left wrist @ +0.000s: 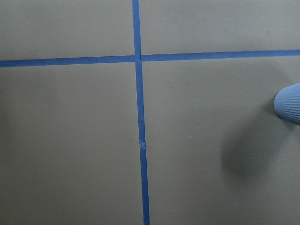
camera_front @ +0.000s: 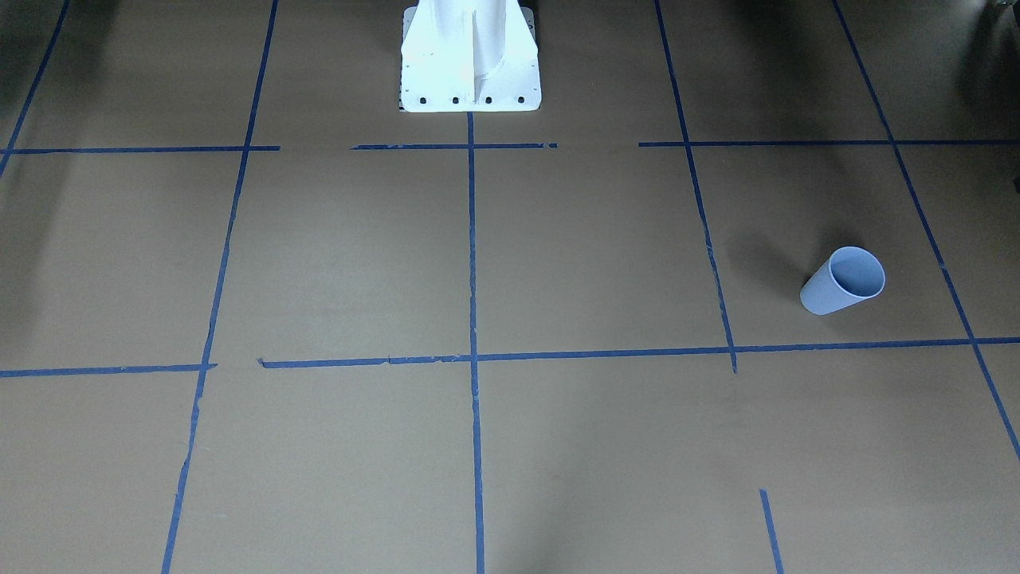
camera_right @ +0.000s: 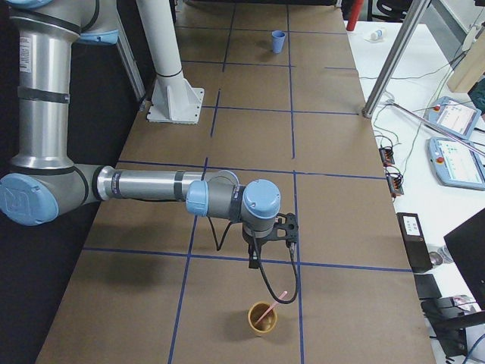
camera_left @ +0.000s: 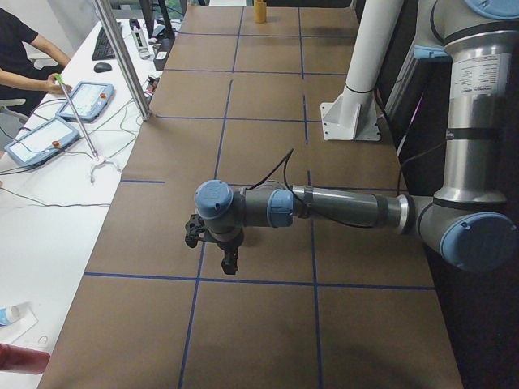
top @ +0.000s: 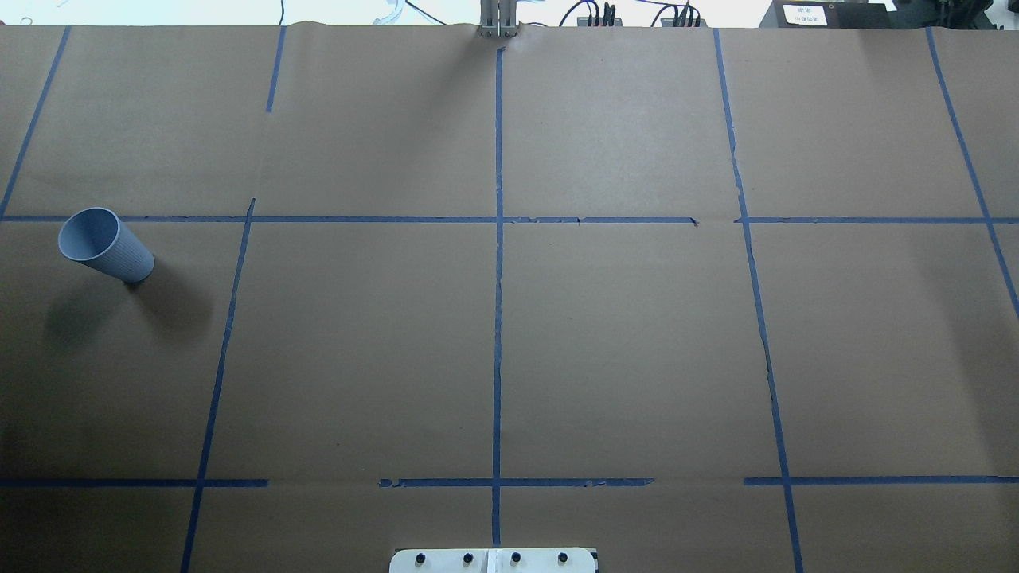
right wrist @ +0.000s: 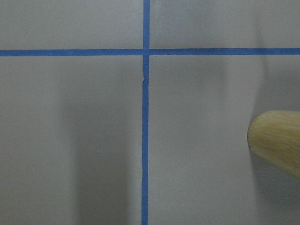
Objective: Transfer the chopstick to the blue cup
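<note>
The blue cup (top: pixel 106 245) stands upright on the brown table, on my left side; it also shows in the front view (camera_front: pixel 843 281), far off in the right side view (camera_right: pixel 279 42), and its base shows in the left wrist view (left wrist: pixel 288 103). A pale pink chopstick (camera_right: pixel 276 302) leans in a tan cup (camera_right: pixel 263 317) at the table's right end. My right gripper (camera_right: pixel 269 241) hangs just short of that tan cup. My left gripper (camera_left: pixel 214 247) hovers over the table's left end. I cannot tell whether either gripper is open or shut.
The tan cup's wall shows at the right wrist view's right edge (right wrist: pixel 276 140). The white robot pedestal (camera_front: pixel 470 60) stands at the table's back middle. Blue tape lines grid the table. Operators' desks with tablets (camera_left: pixel 40 139) run along the far side.
</note>
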Tool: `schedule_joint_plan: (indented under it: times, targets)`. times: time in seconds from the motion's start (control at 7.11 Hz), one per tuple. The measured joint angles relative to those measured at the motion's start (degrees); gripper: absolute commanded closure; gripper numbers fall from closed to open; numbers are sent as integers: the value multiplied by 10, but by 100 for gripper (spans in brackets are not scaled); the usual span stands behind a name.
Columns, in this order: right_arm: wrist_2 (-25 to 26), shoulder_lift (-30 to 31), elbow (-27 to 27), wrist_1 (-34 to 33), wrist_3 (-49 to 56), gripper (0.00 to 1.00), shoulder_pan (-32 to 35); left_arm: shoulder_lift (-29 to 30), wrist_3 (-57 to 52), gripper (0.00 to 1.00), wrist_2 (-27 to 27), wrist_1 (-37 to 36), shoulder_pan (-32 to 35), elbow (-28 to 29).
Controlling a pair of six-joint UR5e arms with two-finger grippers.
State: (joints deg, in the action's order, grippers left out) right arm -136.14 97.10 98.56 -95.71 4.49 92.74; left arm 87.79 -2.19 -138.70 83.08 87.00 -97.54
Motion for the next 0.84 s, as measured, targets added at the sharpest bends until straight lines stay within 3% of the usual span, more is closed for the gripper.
schedule_joint_plan:
  times: [0.84]
  targets:
    - [-2, 3, 2, 0, -1, 0, 1, -3, 8, 0, 16, 4, 0, -13]
